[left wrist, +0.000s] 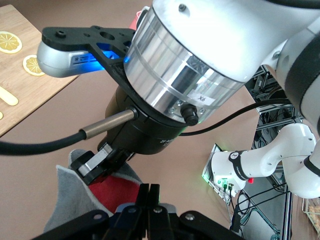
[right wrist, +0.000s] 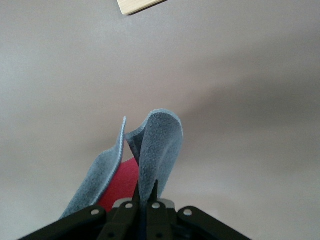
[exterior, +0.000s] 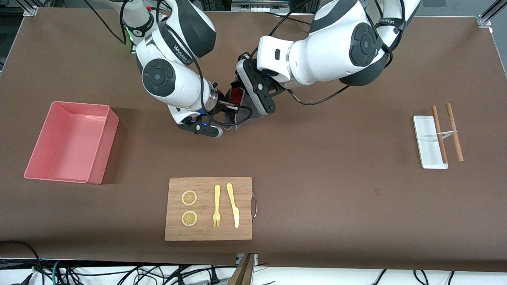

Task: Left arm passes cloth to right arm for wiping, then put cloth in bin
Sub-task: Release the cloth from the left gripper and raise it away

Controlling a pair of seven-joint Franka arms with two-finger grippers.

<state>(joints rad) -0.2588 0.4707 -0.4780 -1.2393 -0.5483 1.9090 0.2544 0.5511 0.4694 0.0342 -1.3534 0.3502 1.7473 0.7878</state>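
The cloth (exterior: pixel 239 97), grey on one face and red on the other, hangs above the brown table between both grippers. My left gripper (exterior: pixel 237 89) reaches in from the left arm's side and is shut on one edge of it. In the left wrist view the left gripper (left wrist: pixel 150 192) has its fingers pressed together, with the cloth (left wrist: pixel 107 192) beside them. The right gripper's fingers (left wrist: pixel 92 167) pinch the same cloth. My right gripper (exterior: pixel 233 113) is shut on a grey fold, and the right wrist view shows it (right wrist: pixel 146 192) clamped on the cloth (right wrist: pixel 160 145). The pink bin (exterior: pixel 105 150) stands toward the right arm's end.
A wooden cutting board (exterior: pixel 208 190) with two lemon slices, a yellow fork and a knife lies nearer the front camera. A white tray (exterior: pixel 425 146) with two brown chopsticks (exterior: pixel 439 134) sits toward the left arm's end.
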